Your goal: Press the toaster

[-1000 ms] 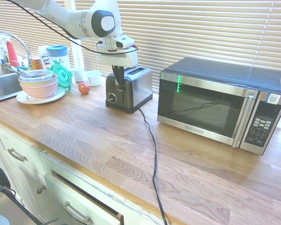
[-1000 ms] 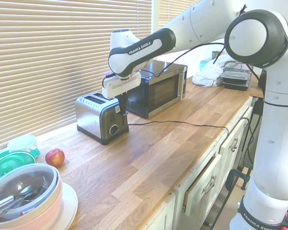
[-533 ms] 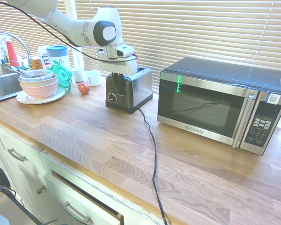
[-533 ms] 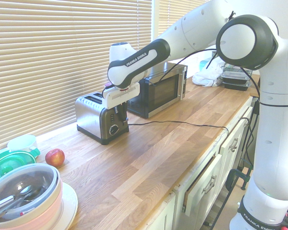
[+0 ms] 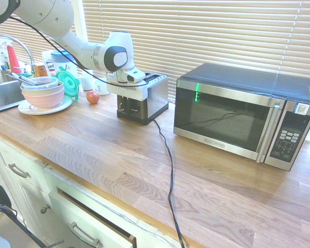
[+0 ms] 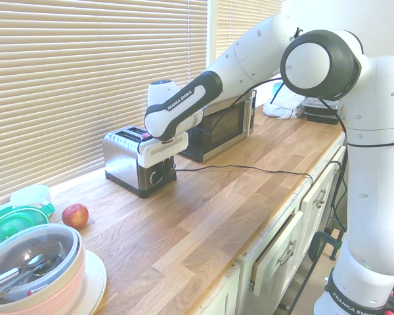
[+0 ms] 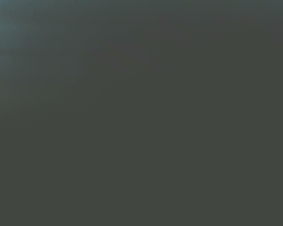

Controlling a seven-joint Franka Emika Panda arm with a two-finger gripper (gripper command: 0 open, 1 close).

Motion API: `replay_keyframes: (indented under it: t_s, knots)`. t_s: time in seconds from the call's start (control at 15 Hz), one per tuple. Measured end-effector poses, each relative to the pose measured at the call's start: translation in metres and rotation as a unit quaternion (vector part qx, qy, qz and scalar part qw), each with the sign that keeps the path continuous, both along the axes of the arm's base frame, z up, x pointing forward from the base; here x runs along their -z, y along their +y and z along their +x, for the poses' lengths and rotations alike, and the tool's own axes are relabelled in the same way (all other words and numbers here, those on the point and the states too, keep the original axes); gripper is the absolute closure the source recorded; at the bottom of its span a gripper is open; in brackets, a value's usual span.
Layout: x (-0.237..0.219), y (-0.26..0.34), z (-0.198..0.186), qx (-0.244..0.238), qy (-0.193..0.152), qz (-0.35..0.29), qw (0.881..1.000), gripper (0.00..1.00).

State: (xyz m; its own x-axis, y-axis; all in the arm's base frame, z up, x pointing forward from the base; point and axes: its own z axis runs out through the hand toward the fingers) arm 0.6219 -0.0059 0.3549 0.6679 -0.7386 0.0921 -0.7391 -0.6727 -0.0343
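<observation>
The toaster (image 5: 145,98) stood on the wooden worktop (image 5: 93,150), between the red apple (image 5: 93,96) and the big microwave (image 5: 243,116), with its black end facing the front edge. Its black cord (image 5: 168,170) ran from it across the worktop and over the edge. The hand (image 5: 129,103) was right down against the black end of the toaster. A second before, it had been higher, with its dark fingers pointing down at the lever. Half a second before, it was lower, about level with the toaster's top. In this moment the white part of the hand sat in front of the top of the black end and hid most of it. In the second outside view only the round knob (image 6: 156,177) peeked out under the hand (image 6: 159,165). The fingers were mostly hidden, so I could not tell if the hand was open or closed. The arm had bent lower too. The toaster had not moved. The wrist view was all dark grey, with nothing to make out. The stacked bowls (image 5: 43,94) on a plate near the sink (image 5: 2,88) and the apple lay just as before.
</observation>
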Motion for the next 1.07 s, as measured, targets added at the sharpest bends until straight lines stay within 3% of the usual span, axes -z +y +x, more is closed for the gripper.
replay_keyframes:
  t_s: [0.13, 0.2, 0.33, 0.4, 0.53, 0.73, 1.07]
  knots:
    - [-0.002, -0.002, -0.002, 0.0, -0.004, 0.0, 1.0, 1.0]
    - [-0.005, -0.004, -0.007, 0.001, -0.013, 0.0, 1.0, 0.0]
    - [-0.016, -0.014, -0.025, 0.001, -0.028, 0.0, 1.0, 0.0]
    - [-0.028, -0.038, -0.061, 0.004, -0.043, -0.002, 0.999, 0.0]
    - [-0.032, -0.036, -0.069, -0.004, -0.059, -0.008, 0.998, 0.0]
    - [-0.052, -0.016, -0.111, -0.037, -0.118, -0.032, 0.992, 0.0]
    - [-0.06, -0.007, -0.181, -0.039, -0.136, -0.039, 0.989, 0.0]
